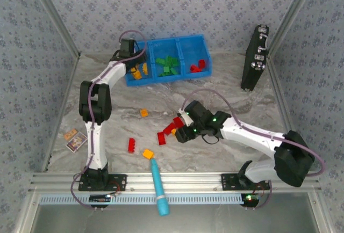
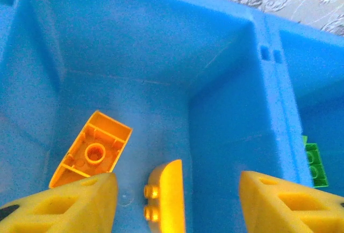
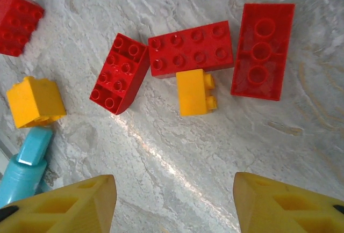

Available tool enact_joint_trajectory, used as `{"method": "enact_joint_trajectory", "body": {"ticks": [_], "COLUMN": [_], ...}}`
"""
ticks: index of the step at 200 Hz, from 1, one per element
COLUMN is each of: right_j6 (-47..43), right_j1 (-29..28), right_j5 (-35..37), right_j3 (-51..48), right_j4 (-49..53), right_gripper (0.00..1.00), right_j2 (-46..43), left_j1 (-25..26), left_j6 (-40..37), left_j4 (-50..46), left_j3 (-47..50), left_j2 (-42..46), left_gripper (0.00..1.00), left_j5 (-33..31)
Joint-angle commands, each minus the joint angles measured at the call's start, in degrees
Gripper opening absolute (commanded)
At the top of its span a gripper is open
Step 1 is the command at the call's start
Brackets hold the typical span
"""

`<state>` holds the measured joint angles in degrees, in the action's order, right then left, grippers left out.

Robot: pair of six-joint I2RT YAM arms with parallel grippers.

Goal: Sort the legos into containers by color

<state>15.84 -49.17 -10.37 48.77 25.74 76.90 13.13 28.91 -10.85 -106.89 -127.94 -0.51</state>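
About half done: some bricks (image 1: 167,65) are sitting color-sorted in the tray (image 1: 161,80), others are lying on the table (image 1: 258,109), while the left gripper (image 2: 174,182) and right gripper (image 3: 174,182) are hovering spread, empty.

The tray (image 1: 161,80) was bright blue, the legos (image 3: 191,49) red, green and orange-yellow, the jaws yellow. The bench (image 3: 177,163) was grey with marble veining, the stick (image 1: 158,184) teal, the case (image 1: 255,58) black. The walls (image 1: 188,2) seemed to carry a bluish floral print.
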Motion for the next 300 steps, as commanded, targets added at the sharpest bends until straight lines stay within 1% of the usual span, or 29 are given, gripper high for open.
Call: {"method": "enact_joint_trajectory", "body": {"ticks": [1, 41, 103, 132, 148, 190, 220, 243, 273, 300], "right_j6": [-2.2, -5.0, -8.5, -9.5, -10.0, -11.3, -10.8, -10.8, -11.3, -11.6], "right_j1": [-1.2, -2.8, -3.1, -3.0, -3.1, -2.1, 1.4, 4.0, 4.9, 5.3], "right_j5": [-0.6, -0.1, 2.3, 2.9, 2.8, 3.3, 5.8, 8.1, 11.4, 10.6], "right_j3": [0.0, 2.7, 8.2, 9.9, 10.2, 10.6, 11.0, 12.0, 15.4, 17.6], "right_j4": [-1.3, -1.7, -2.2, -1.3, -0.8, 0.9, 1.1, 1.0, 2.8, 3.9], "right_gripper": [0.61, 0.61, 0.61, 0.61, 0.61, 0.62, 0.63, 0.64, 0.64, 0.65], "right_j2": [2.8, 8.1, 16.8, 18.8, 18.3, 12.2, 9.5, 11.4, 16.1, 20.1], "left_j1": [0.0, -0.5, -0.4, -0.5, -0.5, -0.5, -0.4, -0.2, -0.2, -0.2], "left_j6": [-2.8, -7.1, -13.7, -15.6, -16.2, -17.4, -17.2, -17.3, -18.2, -19.3], "left_j4": [-3.7, -7.6, -11.5, -13.5, -14.3, -16.7, -19.0, -21.8, -23.7, -26.5], "left_j3": [-2.5, -1.3, 7.8, 11.4, 13.2, 16.5, 20.0, 22.5, 24.1, 23.4], "left_j2": [2.8, 10.4, 26.3, 32.2, 35.0, 40.2, 43.1, 45.0, 47.9, 50.0], "left_gripper": [0.63, 0.65, 0.67, 0.67, 0.68, 0.68, 0.69, 0.69, 0.70, 0.71], "left_j5": [0.2, 1.4, 1.6, 1.1, 0.7, 0.1, 3.4, 3.5, 3.1, 3.4]}}
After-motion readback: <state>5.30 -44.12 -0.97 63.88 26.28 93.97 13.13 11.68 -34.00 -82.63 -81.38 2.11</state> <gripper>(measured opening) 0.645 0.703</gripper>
